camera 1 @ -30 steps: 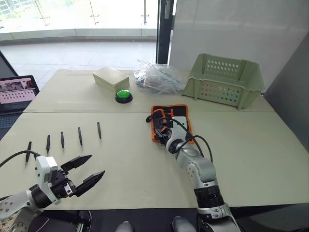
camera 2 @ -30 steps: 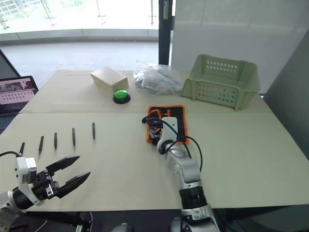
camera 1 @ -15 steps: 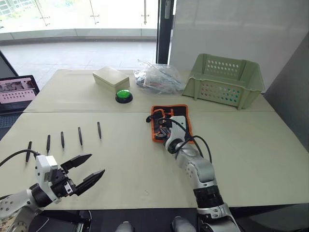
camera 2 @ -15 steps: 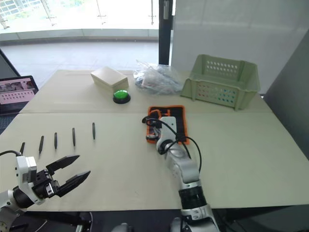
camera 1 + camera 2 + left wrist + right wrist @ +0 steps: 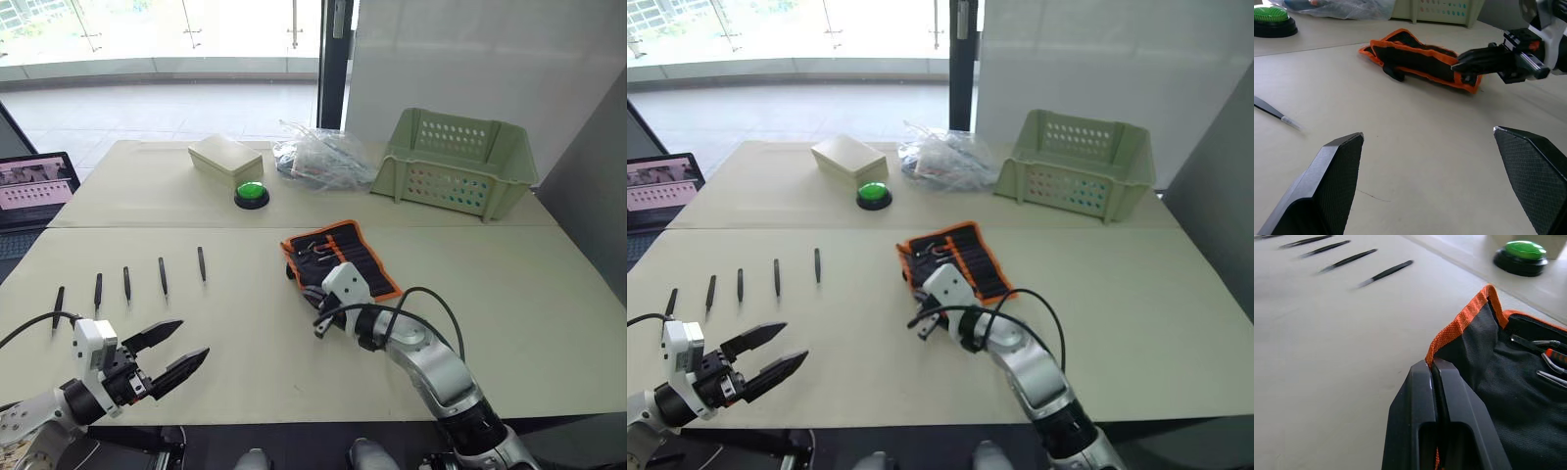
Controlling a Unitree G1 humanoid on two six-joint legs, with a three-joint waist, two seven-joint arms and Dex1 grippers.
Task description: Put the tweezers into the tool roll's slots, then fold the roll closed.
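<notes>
The right hand (image 5: 1436, 369) has its two fingers pressed together on the orange-trimmed edge of the tool roll (image 5: 338, 257), pinching the fabric at the near corner; this grip suits dragging or opening the roll, which lies angled on the worktop (image 5: 549, 294) near the middle, its held edge raised. The roll's black inner face is exposed, and a few metal tools are seated in the slots (image 5: 1537, 362) near its far end. The left hand (image 5: 167, 354) hovers low over the near left part of the worktop with its fingers spread wide and nothing between them, probably held ready for a pickup. The five tweezers (image 5: 125, 284) lie in a neat, evenly spaced row on the worktop, just beyond the left hand and well apart from the roll, so each can be taken singly. None of them is in a slot yet, so the loading step is judged not begun. The roll sits well to the right of the left hand, while its edge is in direct contact with the right hand.
</notes>
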